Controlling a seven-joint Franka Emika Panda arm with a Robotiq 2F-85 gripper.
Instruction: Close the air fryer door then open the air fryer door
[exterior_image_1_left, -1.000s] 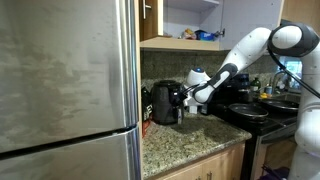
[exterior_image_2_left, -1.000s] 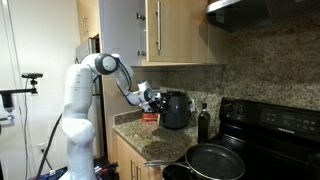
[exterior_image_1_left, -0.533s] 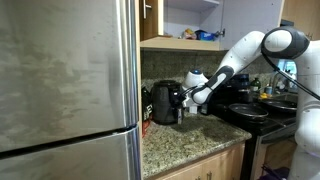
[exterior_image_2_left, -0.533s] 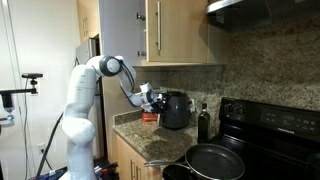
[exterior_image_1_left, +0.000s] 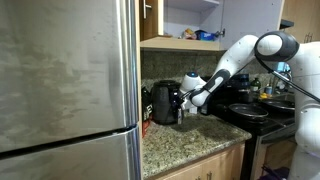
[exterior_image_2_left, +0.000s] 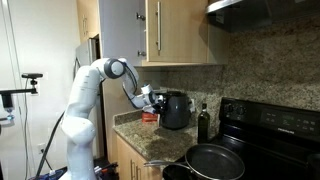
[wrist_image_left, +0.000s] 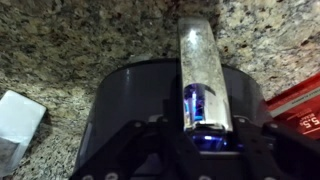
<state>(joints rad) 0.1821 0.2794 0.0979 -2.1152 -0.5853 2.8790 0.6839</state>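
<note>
The air fryer (exterior_image_1_left: 165, 102) (exterior_image_2_left: 176, 110) is a small black rounded appliance on the granite counter, shown in both exterior views. In the wrist view its dark body (wrist_image_left: 130, 100) fills the middle. The air fryer door's shiny grey handle (wrist_image_left: 203, 70) sticks out towards the camera. My gripper (wrist_image_left: 205, 135) is at the near end of that handle, with a dark finger on each side. It is still closing on the handle. In both exterior views the gripper (exterior_image_1_left: 183, 98) (exterior_image_2_left: 155, 100) sits right at the fryer's front.
A steel fridge (exterior_image_1_left: 70, 80) fills one side. A black stove (exterior_image_2_left: 275, 120) with a pan (exterior_image_2_left: 215, 158) stands past a dark bottle (exterior_image_2_left: 205, 122). A red box (wrist_image_left: 300, 105) and a white object (wrist_image_left: 18, 120) lie on the counter beside the fryer. Wooden cabinets (exterior_image_2_left: 180, 30) hang overhead.
The arm's elbow has shifted a little while the gripper stays at the fryer's front. Whether the jaws moved does not show in the exterior views.
</note>
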